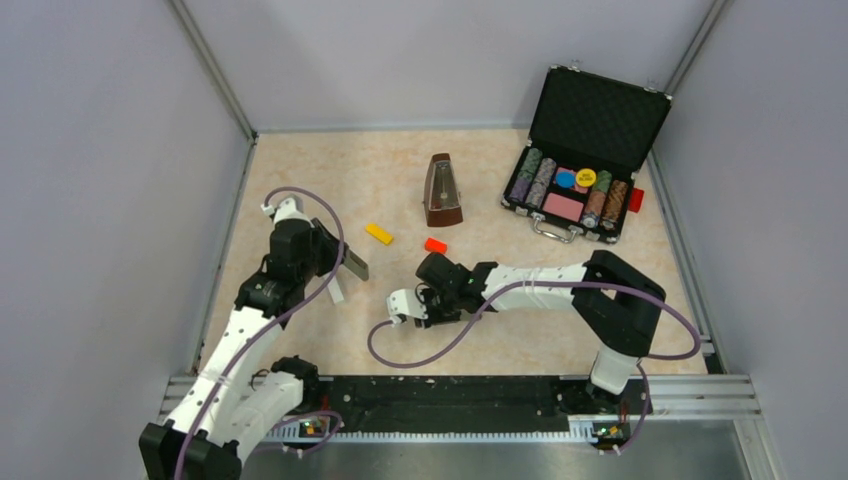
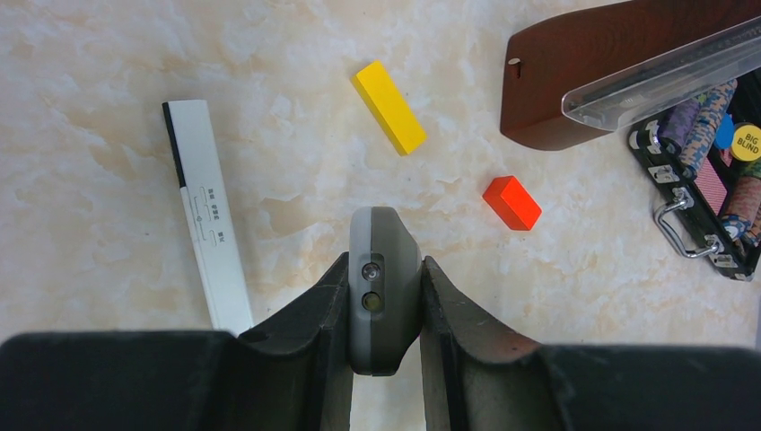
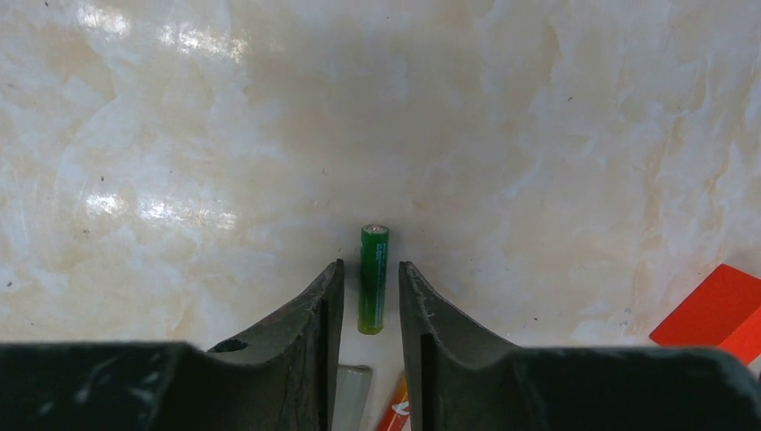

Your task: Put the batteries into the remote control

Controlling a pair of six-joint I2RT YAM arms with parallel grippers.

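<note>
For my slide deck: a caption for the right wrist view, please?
Right gripper open around the green battery lying on the marbled tabletop.

— Where does everything sit, going by the metronome (image 1: 443, 190)?
— Chip case (image 1: 580, 190) to its right. Chunky block (image 1: 435, 245) just before it, flat block (image 1: 378, 233) front-left.
— And you?
— Further front-left, the remote control (image 2: 384, 238) sits in my left gripper (image 2: 384, 262), with the slim bar (image 2: 211, 233) beside it. In front of the metronome, a battery (image 3: 374, 278) lies between the jaws of my right gripper (image 3: 370, 265).

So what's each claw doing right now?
Left gripper: closed on the remote.
Right gripper: around the green battery; grip cannot be told.
</note>
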